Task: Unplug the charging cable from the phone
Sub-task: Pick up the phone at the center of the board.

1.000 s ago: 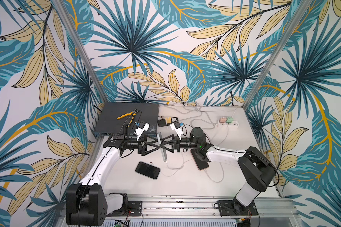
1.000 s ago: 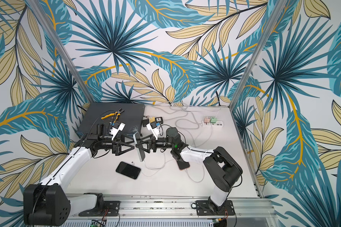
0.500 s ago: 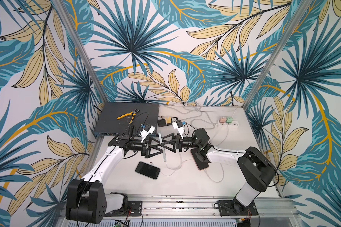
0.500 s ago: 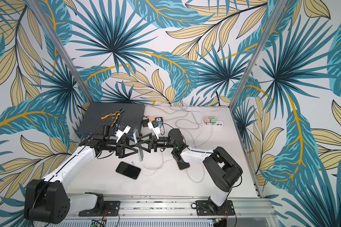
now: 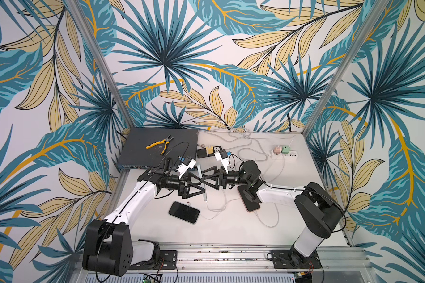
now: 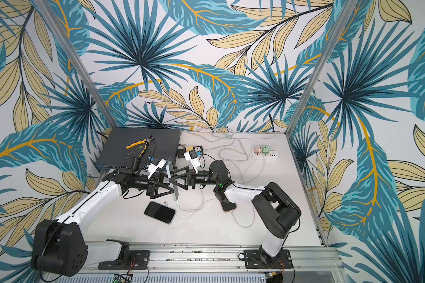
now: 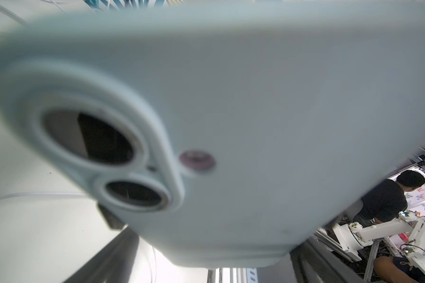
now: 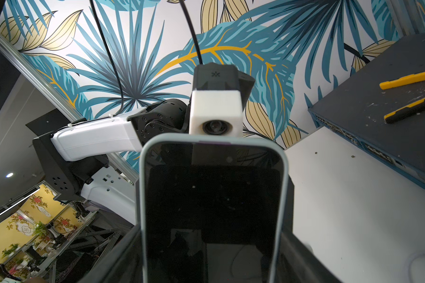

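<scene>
A phone in a pale blue case (image 5: 201, 180) (image 6: 171, 180) stands on edge above mid-table in both top views. My right gripper (image 5: 204, 180) (image 8: 211, 257) is shut on its long sides, screen (image 8: 211, 196) facing the wrist camera. My left gripper (image 5: 198, 185) (image 7: 212, 261) comes from the opposite side, and its fingers (image 7: 103, 259) flank the phone's back (image 7: 255, 98). A sliver of light shows beside one finger, so it is open. The white charging cable (image 5: 215, 210) (image 6: 183, 208) hangs from the phone's lower end and loops over the table.
A black phone (image 5: 184, 212) lies flat in front of the grippers. Another phone (image 5: 249, 203) sits under my right forearm with its own cable. A dark network switch (image 5: 155, 152) carrying yellow pliers (image 5: 161, 143) stands back left. Adapters (image 5: 212, 150) and a power strip (image 5: 285, 153) sit at the back.
My left arm has moved right until its fingers straddle the upright phone, and its jaws have narrowed. The right gripper has kept the phone in place.
</scene>
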Controlling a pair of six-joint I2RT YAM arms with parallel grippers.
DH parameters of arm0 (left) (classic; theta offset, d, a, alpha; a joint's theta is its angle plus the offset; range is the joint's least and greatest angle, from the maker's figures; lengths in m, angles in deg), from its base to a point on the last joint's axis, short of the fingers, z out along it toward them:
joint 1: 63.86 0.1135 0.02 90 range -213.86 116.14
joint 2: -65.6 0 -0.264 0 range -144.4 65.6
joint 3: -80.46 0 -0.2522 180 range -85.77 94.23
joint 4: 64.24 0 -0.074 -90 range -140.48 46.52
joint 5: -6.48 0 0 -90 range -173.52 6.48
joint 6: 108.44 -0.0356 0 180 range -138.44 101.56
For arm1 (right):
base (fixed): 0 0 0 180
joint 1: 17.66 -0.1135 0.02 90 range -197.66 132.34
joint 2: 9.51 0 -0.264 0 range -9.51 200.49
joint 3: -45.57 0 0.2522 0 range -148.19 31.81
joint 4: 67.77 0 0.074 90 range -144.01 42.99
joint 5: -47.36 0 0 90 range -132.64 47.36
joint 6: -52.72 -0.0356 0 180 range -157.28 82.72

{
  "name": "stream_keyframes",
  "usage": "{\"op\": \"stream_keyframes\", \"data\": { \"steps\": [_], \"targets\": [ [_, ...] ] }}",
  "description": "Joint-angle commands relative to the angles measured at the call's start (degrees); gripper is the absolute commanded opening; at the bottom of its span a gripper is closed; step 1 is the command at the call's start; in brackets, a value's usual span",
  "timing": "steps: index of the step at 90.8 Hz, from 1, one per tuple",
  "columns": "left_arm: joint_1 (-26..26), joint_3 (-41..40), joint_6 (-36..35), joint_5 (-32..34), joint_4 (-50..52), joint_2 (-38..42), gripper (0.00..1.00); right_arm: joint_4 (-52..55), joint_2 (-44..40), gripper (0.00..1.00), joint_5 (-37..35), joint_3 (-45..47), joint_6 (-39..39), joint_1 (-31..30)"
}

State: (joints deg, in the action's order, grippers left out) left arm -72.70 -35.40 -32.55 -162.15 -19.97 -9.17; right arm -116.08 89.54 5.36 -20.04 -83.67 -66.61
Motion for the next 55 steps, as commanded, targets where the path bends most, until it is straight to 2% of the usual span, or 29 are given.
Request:
{"op": "stream_keyframes", "data": {
  "steps": [1, 39, 55],
  "targets": [
    [-0.4, 0.3, -1.2, 0.2, 1.0, -0.8, 0.94, -4.5, 0.5, 0.61, -1.1, 0.1, -1.0, -0.2],
    [-0.4, 1.5, -2.3, 0.3, 2.6, -2.1, 0.75, -4.3, 1.1, 0.60, -3.1, 0.4, -1.6, -0.2],
    [-0.4, 1.5, -2.5, 0.4, 2.7, -2.0, 0.60, -4.4, 1.3, 0.61, -3.1, 0.5, -2.0, -0.2]
  ]
}}
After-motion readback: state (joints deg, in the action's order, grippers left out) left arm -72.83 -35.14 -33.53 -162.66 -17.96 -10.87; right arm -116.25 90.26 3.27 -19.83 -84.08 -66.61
